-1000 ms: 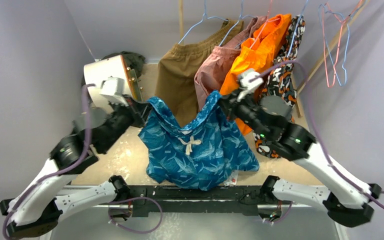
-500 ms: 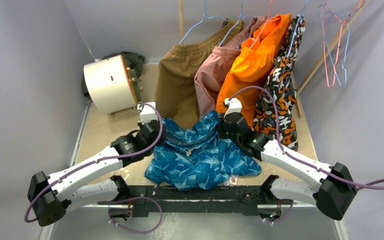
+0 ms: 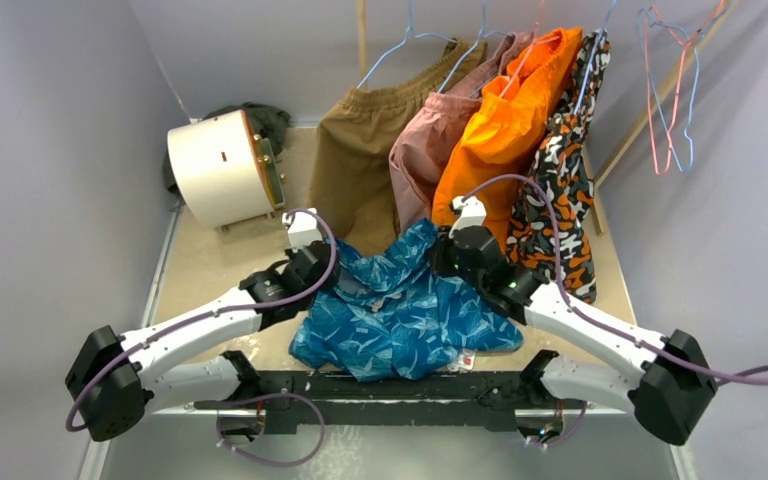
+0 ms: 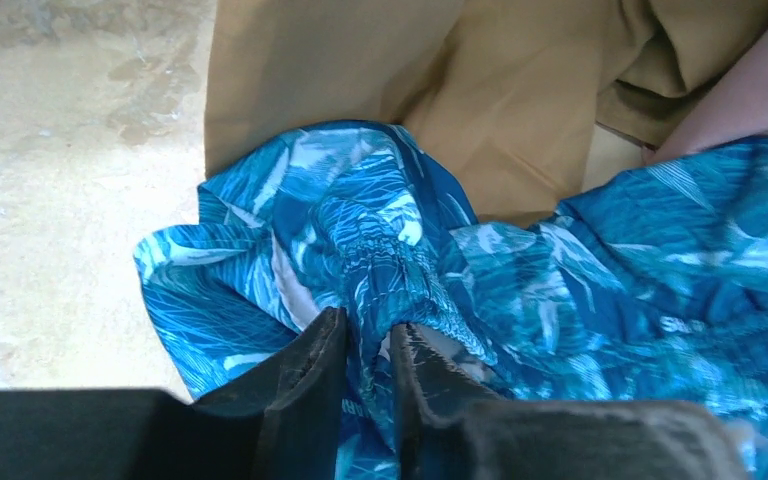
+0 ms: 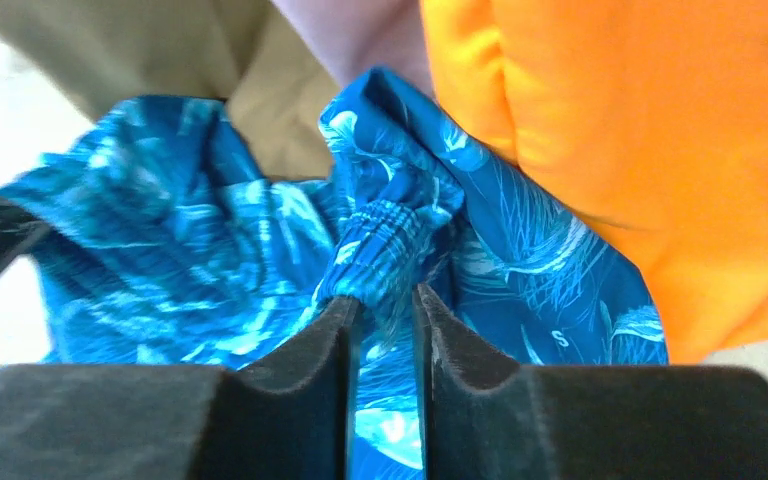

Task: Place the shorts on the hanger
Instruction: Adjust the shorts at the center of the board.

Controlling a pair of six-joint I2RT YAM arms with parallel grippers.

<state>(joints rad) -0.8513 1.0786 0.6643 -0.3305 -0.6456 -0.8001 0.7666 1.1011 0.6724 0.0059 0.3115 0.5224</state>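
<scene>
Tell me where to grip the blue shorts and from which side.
Grip the shorts by the elastic waistband, one pinch at each end, coming in from the near side. It bunches into a thick ridge along the far edge, where the left gripper and right gripper pinch it; the rest is slack cloth.

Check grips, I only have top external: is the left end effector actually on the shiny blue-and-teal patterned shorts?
Observer: Yes, left wrist shows the left end effector with the elastic waistband of the shiny blue-and-teal shorts pinched between its fingers.
Operator: Right?
Observer: Same, right end effector pinches the waistband, plain orange shorts close beside it.
Operator: Hanger in either wrist view?
Observer: No; the thin pink-red wire hanger shows only in yours, back right.
</scene>
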